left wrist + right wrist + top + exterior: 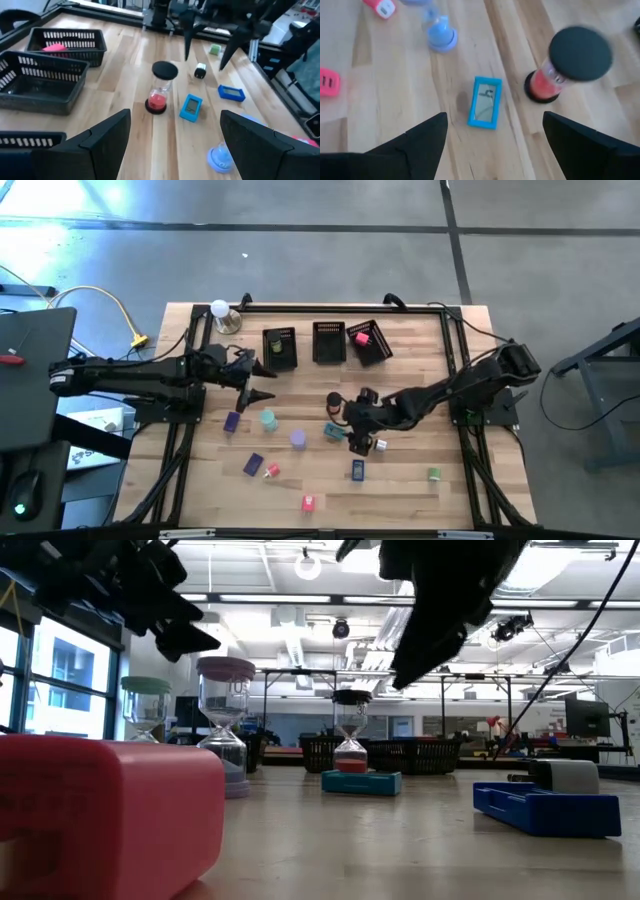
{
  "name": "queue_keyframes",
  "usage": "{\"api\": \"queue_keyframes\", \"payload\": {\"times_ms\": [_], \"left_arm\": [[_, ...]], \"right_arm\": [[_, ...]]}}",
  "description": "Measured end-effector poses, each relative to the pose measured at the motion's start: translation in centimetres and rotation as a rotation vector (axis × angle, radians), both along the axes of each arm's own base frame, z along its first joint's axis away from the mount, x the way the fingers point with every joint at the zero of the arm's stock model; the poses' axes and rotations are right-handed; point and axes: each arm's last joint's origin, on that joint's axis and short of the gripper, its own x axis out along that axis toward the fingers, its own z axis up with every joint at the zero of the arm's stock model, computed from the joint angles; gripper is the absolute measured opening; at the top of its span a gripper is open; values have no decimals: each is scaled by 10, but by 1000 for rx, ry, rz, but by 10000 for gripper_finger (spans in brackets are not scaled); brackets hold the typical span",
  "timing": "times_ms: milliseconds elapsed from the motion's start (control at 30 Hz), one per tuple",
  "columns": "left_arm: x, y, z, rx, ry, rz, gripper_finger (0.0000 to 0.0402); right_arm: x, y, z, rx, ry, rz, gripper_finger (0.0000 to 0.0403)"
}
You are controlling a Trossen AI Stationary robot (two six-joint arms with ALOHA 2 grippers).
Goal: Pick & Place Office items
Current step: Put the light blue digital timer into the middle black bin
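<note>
The office items are small coloured pieces scattered on the wooden table (420, 370). Among them are a teal flat timer (484, 108), a black-capped hourglass with red sand (567, 65), a blue hourglass (440, 32), a purple block (232, 421), a blue block (357, 469) and a green piece (434, 473). My right gripper (493, 117) hangs open above the teal timer, slanting down, near the table's middle (352, 435). My left gripper (265, 382) stands open at the left, above the table, facing the middle (175, 114). Neither touches anything.
Three black mesh baskets (329, 342) stand in a row at the far edge; the right one (372, 352) holds a pink piece (361, 337). A white ball on a metal base (221, 311) sits at the far left corner. A pink block (100, 810) lies close to the near edge.
</note>
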Motion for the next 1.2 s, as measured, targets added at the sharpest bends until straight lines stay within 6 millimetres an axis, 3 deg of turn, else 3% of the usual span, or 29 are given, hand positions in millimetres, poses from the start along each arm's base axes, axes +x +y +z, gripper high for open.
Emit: {"api": "queue_keyframes", "payload": {"times_ms": [233, 500, 833, 1200], "left_arm": [[1, -8, 0, -41, 2, -35, 301], [3, -15, -1, -40, 7, -49, 301], [7, -21, -3, -40, 13, -68, 301], [8, -23, -4, -40, 17, -80, 301]], "right_arm": [[-12, 18, -30, 1, 6, 82, 317], [-1, 40, -57, -130, -60, 163, 317], [9, 26, -69, -96, -60, 27, 317], [13, 25, -80, -78, -37, 69, 317]]}}
